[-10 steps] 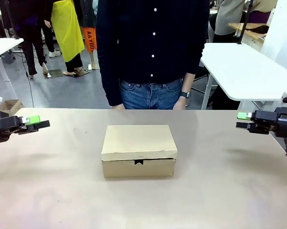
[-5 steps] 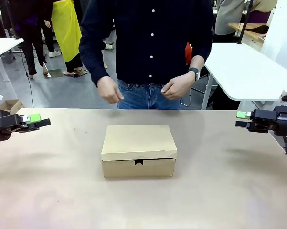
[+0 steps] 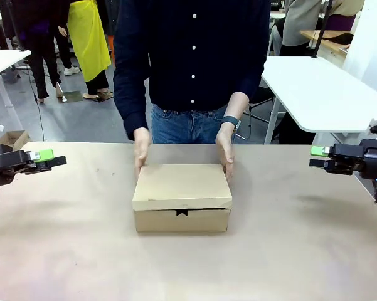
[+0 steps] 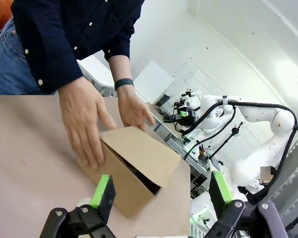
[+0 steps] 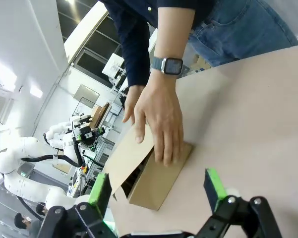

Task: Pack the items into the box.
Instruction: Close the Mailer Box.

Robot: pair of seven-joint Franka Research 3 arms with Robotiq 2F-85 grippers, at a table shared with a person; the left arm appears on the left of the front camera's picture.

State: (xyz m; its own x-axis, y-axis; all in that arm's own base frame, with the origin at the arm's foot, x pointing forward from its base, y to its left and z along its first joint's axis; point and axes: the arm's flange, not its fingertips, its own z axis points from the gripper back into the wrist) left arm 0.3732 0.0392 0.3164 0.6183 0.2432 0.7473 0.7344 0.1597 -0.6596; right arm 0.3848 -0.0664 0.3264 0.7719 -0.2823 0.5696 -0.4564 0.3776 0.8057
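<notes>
My left gripper [image 3: 53,160] hung at the left edge of the table [image 3: 288,251], its jaws spread wide and holding nothing, and the box [image 3: 182,197] lay well off to its right, near the table's middle. The box sat with its long axis running across the table from my left to my right, its tuck notch and front wall turned toward me and its hinge side toward the person. The person's hands [image 3: 141,153] pressed against the two far corners, one on each side, and were far nearer to it than either of my grippers. From my left wrist camera the lid looked slightly lifted along its front edge, with a dark gap beneath, though I couldn't tell what lay inside. My right gripper [image 3: 320,158] waited at the right edge, likewise fully open and empty, with the box well off to its left. The two grippers seemed about equally far from it.
</notes>
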